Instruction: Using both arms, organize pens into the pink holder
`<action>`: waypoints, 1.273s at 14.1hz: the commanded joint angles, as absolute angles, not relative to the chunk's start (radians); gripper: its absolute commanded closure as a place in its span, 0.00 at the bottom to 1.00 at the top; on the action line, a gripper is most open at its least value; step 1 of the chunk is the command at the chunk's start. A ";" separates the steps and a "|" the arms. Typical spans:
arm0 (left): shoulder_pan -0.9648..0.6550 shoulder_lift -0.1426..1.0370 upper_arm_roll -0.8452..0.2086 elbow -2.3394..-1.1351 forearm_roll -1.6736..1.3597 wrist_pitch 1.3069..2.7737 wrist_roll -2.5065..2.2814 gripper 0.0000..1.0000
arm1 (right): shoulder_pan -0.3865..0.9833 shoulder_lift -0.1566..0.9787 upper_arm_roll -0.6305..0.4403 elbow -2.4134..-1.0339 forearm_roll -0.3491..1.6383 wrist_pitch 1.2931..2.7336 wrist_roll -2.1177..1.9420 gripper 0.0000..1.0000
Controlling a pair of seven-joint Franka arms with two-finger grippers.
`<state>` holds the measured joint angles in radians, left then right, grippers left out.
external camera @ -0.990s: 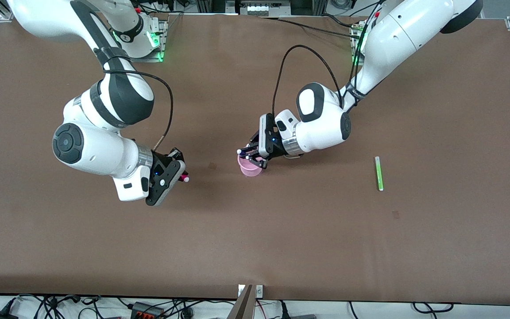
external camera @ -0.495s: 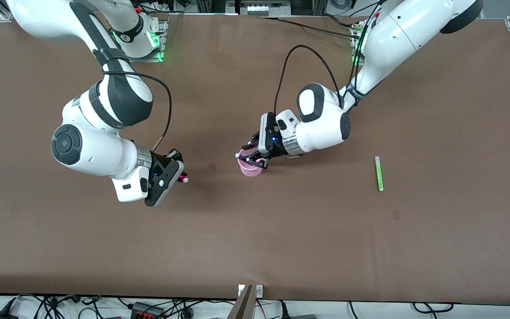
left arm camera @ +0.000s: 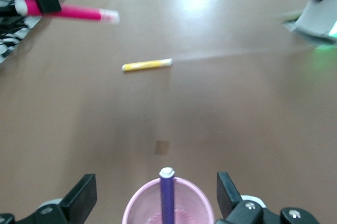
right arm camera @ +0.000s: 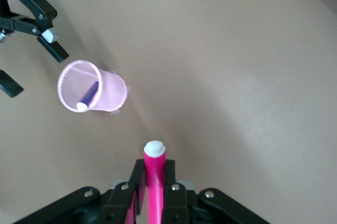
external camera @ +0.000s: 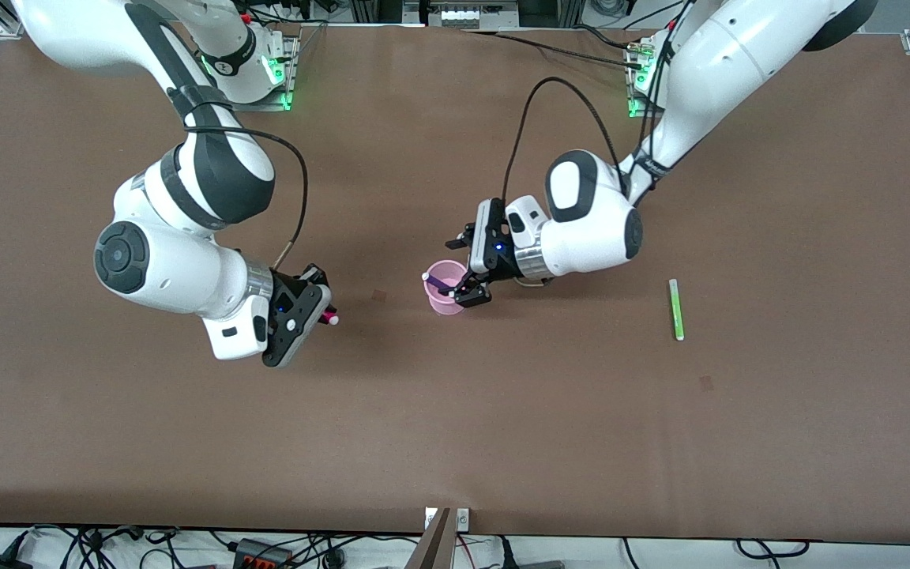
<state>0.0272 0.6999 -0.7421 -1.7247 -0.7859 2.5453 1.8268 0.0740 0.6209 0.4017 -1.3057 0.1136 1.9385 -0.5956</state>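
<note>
The pink holder (external camera: pixel 447 300) stands upright mid-table with the purple-blue pen (external camera: pixel 433 281) leaning inside it. My left gripper (external camera: pixel 463 270) is open, with its fingers on either side of the holder's rim on the side toward the left arm's end. In the left wrist view the holder (left arm camera: pixel 142 211) and the pen (left arm camera: pixel 167 195) sit between the spread fingers (left arm camera: pixel 79 197). My right gripper (external camera: pixel 317 310) is shut on the magenta pen (external camera: pixel 329 318) above the table, toward the right arm's end from the holder. In the right wrist view the magenta pen (right arm camera: pixel 155 163) points toward the holder (right arm camera: pixel 108 95).
A light green pen (external camera: pixel 675 310) lies on the brown table (external camera: pixel 502 419) toward the left arm's end. A yellow pen (left arm camera: pixel 147 65) lies flat on the table in the left wrist view; the right arm hides it in the front view.
My left gripper has opened, leaving the purple-blue pen in the holder, and has drawn back toward the left arm's end. The right gripper has barely moved.
</note>
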 commanded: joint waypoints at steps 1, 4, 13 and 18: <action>0.113 0.627 -0.726 -1.726 -0.758 2.333 1.789 0.00 | 0.089 0.617 0.448 -1.305 0.140 1.979 -0.614 1.00; 0.178 0.629 -0.701 -1.607 -0.567 2.054 1.631 0.00 | 0.109 0.621 0.511 -1.302 0.140 1.996 -0.612 1.00; 0.202 0.629 -0.453 -1.393 0.006 1.574 1.039 0.00 | 0.300 0.672 0.537 -1.307 0.129 2.239 -0.670 1.00; 0.213 0.557 -0.439 -1.256 0.215 1.460 0.686 0.00 | 0.336 0.741 0.534 -1.315 0.023 2.276 -0.703 1.00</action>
<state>0.2330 0.6151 -0.4439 -1.2939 0.1518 1.5082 0.8221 0.3293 0.7167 0.5347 -1.3149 0.0611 2.2595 -0.6787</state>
